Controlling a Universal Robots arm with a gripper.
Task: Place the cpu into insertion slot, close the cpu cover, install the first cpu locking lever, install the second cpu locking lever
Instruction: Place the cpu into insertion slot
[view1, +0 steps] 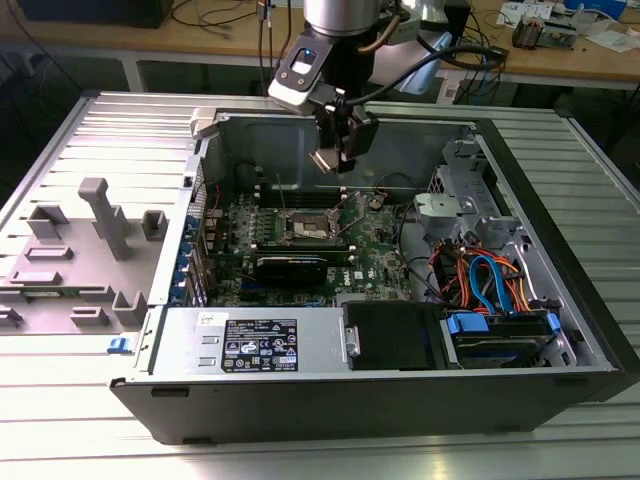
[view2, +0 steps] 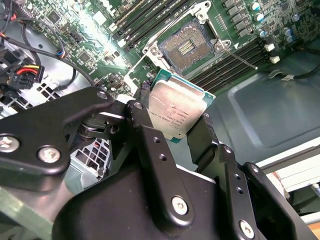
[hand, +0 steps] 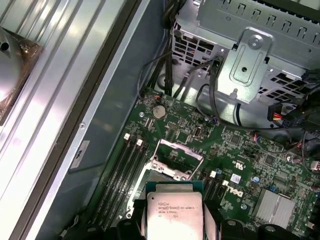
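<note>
My gripper (view1: 338, 158) hangs over the open computer case, shut on the cpu (view1: 325, 160). The cpu (view2: 176, 109) is a flat square chip with a pale silver top and green rim, pinched at two opposite edges by the black fingers (view2: 142, 112). It also shows in the first wrist view (hand: 174, 214). Below it on the green board lies the insertion slot (view2: 186, 46) (view1: 303, 232), its dark centre bare. The cpu cover (hand: 180, 149) is swung up, away from the slot. A thin locking lever (view2: 241, 56) sticks out beside the slot.
A black expansion card (view1: 290, 268) lies near the socket, with memory slots (view2: 235, 62) alongside it. A power supply (view1: 250, 345) and a drive cage with coloured cables (view1: 490, 290) fill the case's near side. A grey fixture (view1: 100, 230) stands outside, on the exterior view's left.
</note>
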